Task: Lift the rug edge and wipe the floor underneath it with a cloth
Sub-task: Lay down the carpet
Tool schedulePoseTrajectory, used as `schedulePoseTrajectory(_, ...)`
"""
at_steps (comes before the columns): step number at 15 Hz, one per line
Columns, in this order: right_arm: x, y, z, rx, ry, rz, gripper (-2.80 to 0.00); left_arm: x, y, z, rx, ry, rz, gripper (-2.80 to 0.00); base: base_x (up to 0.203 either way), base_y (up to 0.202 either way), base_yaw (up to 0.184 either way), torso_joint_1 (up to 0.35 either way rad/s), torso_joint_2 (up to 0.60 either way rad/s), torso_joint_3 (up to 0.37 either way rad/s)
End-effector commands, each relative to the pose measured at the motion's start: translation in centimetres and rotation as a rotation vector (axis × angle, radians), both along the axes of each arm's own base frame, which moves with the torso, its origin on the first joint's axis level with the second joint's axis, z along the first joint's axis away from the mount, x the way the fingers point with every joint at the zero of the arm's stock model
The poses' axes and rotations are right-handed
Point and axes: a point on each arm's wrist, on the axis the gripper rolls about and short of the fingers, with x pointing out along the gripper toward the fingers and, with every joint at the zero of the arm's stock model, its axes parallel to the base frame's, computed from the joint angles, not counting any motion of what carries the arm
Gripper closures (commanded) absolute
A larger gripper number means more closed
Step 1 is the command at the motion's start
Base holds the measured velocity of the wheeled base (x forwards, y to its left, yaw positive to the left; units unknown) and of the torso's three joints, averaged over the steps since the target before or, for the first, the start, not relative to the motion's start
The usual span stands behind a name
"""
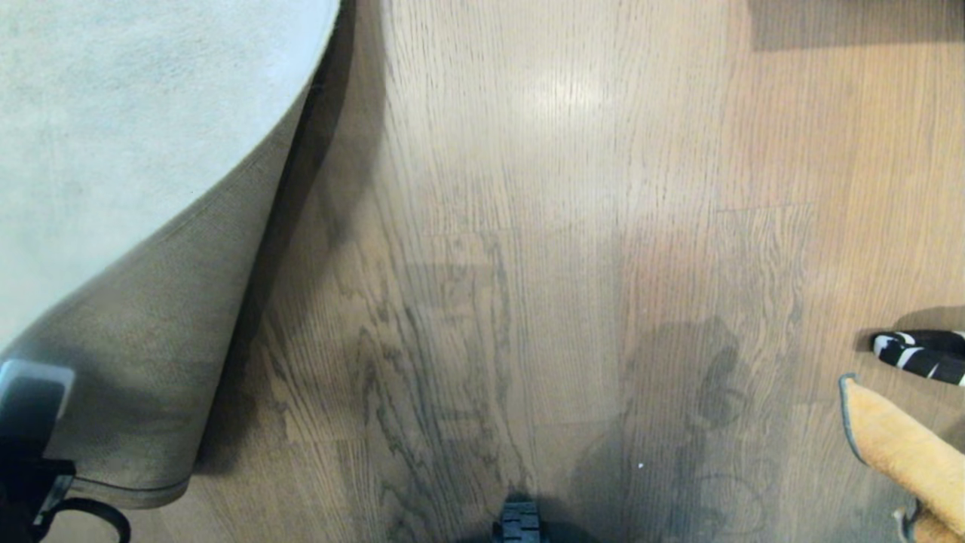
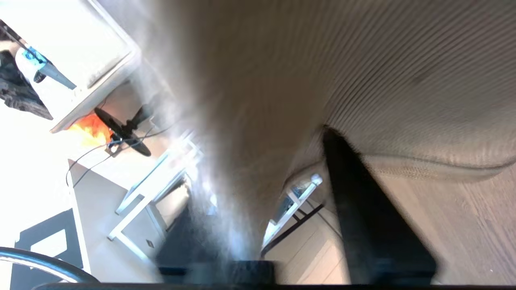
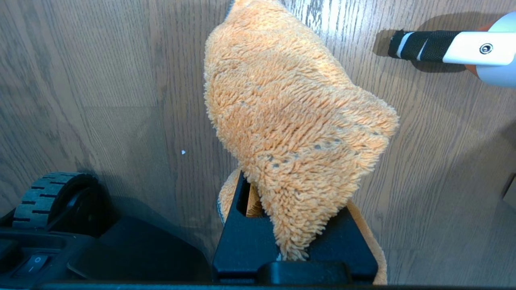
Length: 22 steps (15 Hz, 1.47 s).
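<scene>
The floor (image 1: 543, 226) fills most of the head view, brown planks with dark grain lines and a pale sheen toward the far side. The rug (image 1: 113, 136) is the landmark: its pale grey pile covers the far left corner, and its near edge is lifted and curled over, so the tan woven backing faces the camera and hangs in a fold above the boards, with a dark shadow on the floor just beside that fold.

The left gripper (image 1: 30, 422) sits at the near end of the raised fold, against the backing. In the left wrist view the backing (image 2: 363, 80) looms close and streaked with blur, one dark finger (image 2: 363, 209) stands beside it, and bare floor (image 2: 463, 225) shows beyond. Whether the fingers pinch the rug or stand off it — I cannot tell.

Well apart from the rug, at the near right of the floor, the cloth (image 1: 905, 452) hangs orange-tan and fuzzy with a dark grey border. The right wrist view shows it draped from the right gripper (image 3: 282, 241), whose black fingers are closed narrow on the cloth's (image 3: 294, 133) lower part, and the rest falls forward over the floor (image 3: 100, 100).

A black-and-white striped handle (image 1: 920, 354) lies on the floor beyond the cloth, far from the rug. A black ribbed wheel (image 1: 519, 524) of the base shows at the near edge — between rug and cloth.
</scene>
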Motion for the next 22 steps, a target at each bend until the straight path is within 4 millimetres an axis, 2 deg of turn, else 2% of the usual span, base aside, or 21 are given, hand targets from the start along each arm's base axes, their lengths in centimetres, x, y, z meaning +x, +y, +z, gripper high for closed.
schedulePoseTrajectory(1, 0.0, 0.0, 0.0, -0.001, 0.001, 0.001, 0.0, 0.3, -0.1, 0.6, 0.001, -0.03, -0.002, -2.8, 0.0, 0.0, 0.0, 0.0, 0.0, 0.0)
schedulePoseTrajectory(15, 0.0, 0.0, 0.0, -0.001, 0.001, 0.001, 0.0, 0.2, -0.9, 1.8, -0.022, -0.123, -0.062, -2.8, 0.0, 0.0, 0.0, 0.0, 0.0, 0.0)
schedulePoseTrajectory(22, 0.0, 0.0, 0.0, -0.001, 0.002, 0.001, 0.0, 0.5, -3.1, 2.6, -0.089, -0.209, -0.213, -2.8, 0.0, 0.0, 0.0, 0.0, 0.0, 0.0)
